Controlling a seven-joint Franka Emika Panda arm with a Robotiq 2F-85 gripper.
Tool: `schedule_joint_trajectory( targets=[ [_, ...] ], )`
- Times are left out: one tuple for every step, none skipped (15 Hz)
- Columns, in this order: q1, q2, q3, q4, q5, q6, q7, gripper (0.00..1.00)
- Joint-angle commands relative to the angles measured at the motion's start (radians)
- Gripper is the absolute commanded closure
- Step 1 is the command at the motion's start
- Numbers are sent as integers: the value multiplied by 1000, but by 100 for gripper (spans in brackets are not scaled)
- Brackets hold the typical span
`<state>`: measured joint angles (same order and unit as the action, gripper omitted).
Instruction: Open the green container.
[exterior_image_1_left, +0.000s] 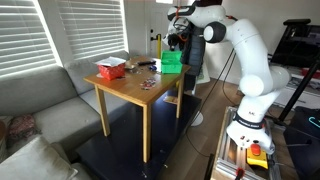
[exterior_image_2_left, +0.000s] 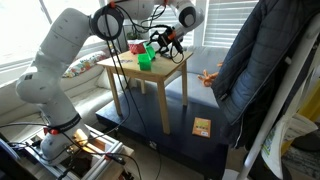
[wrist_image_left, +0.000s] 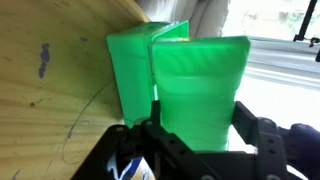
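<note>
Straddling the raised lid (wrist_image_left: 200, 85) of the green container (exterior_image_1_left: 171, 62), the gripper (wrist_image_left: 197, 122) is standing fairly wide; whether it is actually pinching, I cannot tell. With the box sitting near a tabletop (exterior_image_1_left: 125, 88) corner, any sideways pull is risking dragging it over the edge.

In an exterior view we see a wooden table (exterior_image_1_left: 125, 88) standing on a dark mat (exterior_image_1_left: 110, 150). At its far corner, on the arm's side, stands the green container (exterior_image_1_left: 172, 63), and the gripper (exterior_image_1_left: 177, 45) sits right at its top. The red container (exterior_image_1_left: 110, 69), with something white in it, rests near the opposite end of the table, well apart from the green one. Between them we make out a few small items (exterior_image_1_left: 148, 83), too small to name. The white arm (exterior_image_1_left: 245, 50) arches over from its base (exterior_image_1_left: 248, 130). A grey sofa (exterior_image_1_left: 40, 100) stands beside the table, under the blinds (exterior_image_1_left: 40, 30).
</note>
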<state>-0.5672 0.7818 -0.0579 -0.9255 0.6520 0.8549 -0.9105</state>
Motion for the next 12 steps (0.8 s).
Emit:
schedule_joint_trajectory(
  targets=[
    [-36, 50, 62, 29, 37, -12, 99, 50],
    [-40, 61, 71, 39, 43, -13, 119, 50],
    [-44, 67, 84, 43, 44, -13, 137, 50],
    [-49, 70, 96, 44, 42, -13, 149, 49],
    [-51, 75, 105, 49, 40, -13, 160, 45],
    [-53, 78, 112, 54, 38, -13, 171, 43],
    [-53, 83, 116, 63, 36, -13, 183, 38],
    [-53, 87, 117, 72, 33, -13, 194, 34],
    [-50, 93, 112, 93, 30, -12, 207, 30],
    [-46, 98, 105, 118, 13, -1, 223, 24],
    [-43, 99, 99, 131, 12, 3, 233, 24],
    [-35, 112, 82, 164, 9, 7, 245, 17]
  ],
)
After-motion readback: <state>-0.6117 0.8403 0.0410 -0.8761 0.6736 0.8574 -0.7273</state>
